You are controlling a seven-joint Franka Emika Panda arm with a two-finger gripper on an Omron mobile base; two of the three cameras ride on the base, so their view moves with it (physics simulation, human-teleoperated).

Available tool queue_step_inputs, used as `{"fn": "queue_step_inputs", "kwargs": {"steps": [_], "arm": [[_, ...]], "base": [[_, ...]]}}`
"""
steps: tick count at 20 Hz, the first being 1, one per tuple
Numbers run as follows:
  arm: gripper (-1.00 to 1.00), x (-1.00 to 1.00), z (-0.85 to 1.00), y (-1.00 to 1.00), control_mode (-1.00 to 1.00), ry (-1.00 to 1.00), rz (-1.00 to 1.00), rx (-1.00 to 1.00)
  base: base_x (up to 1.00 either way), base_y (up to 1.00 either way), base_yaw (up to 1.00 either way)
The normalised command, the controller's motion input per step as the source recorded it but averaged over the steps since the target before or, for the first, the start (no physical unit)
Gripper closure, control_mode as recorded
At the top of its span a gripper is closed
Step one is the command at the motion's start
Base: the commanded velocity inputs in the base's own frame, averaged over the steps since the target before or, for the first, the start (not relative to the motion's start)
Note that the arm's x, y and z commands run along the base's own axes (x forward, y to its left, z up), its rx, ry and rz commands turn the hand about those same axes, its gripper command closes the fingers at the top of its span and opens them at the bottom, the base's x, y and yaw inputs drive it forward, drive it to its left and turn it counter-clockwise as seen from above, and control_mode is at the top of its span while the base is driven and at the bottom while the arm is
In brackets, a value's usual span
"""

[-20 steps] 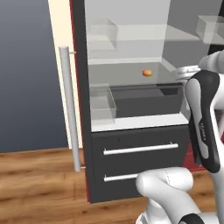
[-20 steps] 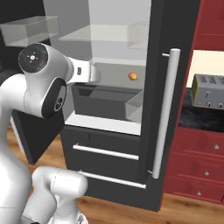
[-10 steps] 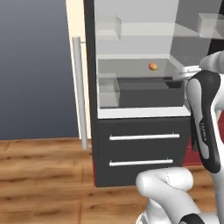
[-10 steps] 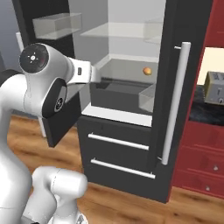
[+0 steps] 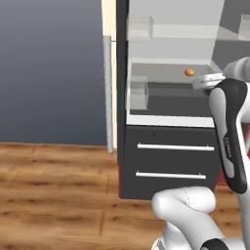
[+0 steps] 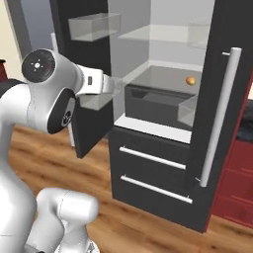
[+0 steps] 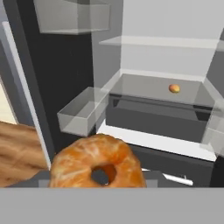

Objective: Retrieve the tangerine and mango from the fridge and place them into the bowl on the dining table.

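Observation:
A round orange tangerine (image 7: 87, 157) sits right in front of the hand camera, with my gripper (image 7: 98, 178) shut on it; the fruit hides the fingertips. The fridge (image 5: 171, 161) (image 6: 158, 168) stands open ahead. On its pale middle shelf, towards the back, lies a small orange fruit, the mango (image 7: 174, 88) (image 5: 189, 72) (image 6: 190, 80). My hand (image 6: 111, 85) is held out in front of the open fridge, well short of that shelf. The bowl and the dining table are out of view.
Both fridge doors stand open: the left one carries a long pale handle (image 5: 107, 93), and so does the right one (image 6: 217, 118). A translucent door bin (image 7: 83, 111) juts out on the left. Red cabinets (image 6: 237, 183) flank the fridge. Wooden floor (image 5: 58, 195) spreads in front.
The camera has moved: the whole scene has slid to the right in both base views and the fridge looks a little farther off. The arm's pose is unchanged.

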Motion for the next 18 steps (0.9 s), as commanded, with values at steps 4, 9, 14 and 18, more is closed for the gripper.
{"fn": "queue_step_inputs", "kwargs": {"steps": [4, 9, 14, 18], "arm": [[1.00, 0.00, 0.00, 0.00, 1.00, 0.00, 0.00, 0.00], [1.00, 0.00, 0.00, 0.00, 1.00, 0.00, 0.00, 0.00], [1.00, 0.00, 0.00, 0.00, 1.00, 0.00, 0.00, 0.00], [1.00, 0.00, 0.00, 0.00, 1.00, 0.00, 0.00, 0.00]], "base": [[-0.79, 0.03, 0.38], [-0.85, 0.05, 0.48], [-0.57, 0.11, 0.60], [-0.27, 0.18, 0.68]]}}
